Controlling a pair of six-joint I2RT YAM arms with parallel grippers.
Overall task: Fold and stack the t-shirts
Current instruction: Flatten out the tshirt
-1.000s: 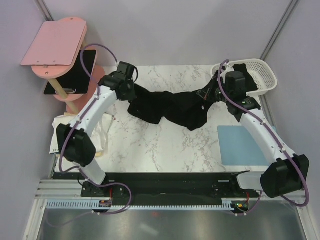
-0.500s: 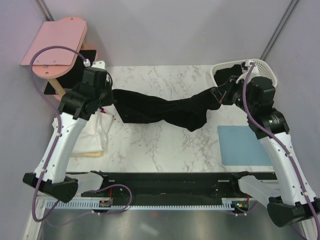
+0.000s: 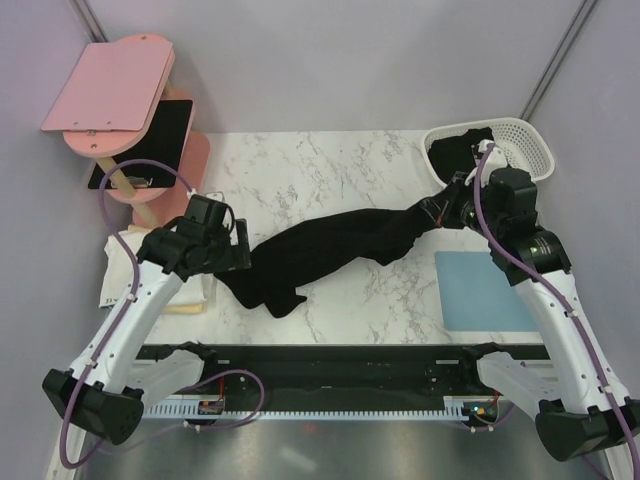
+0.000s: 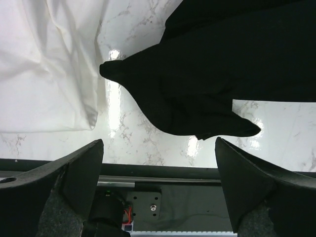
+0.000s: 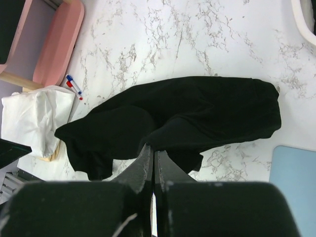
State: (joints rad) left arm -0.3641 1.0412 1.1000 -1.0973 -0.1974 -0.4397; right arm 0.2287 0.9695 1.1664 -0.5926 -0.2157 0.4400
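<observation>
Spreading step: the crumpled black fabric t-shirt (image 3: 330, 250) is lying across the white marble table (image 3: 330, 170). The right end effector (image 5: 153, 150) is pinching its right end, the left end effector (image 4: 159, 143) gaping empty. Next, I reckon, it's needing a left-end grip.

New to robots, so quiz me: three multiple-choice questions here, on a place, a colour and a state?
1. The white basket sits: A near left B centre C far right.
2. The flat mat is: A pink B light blue C green.
3. The right arm's jaws are: A wide open B shut on the black shirt C holding pens.
C, it stands at the table's far right corner; B, it shows pale blue; B, the wrist view shows them pressed together on black cloth.
</observation>
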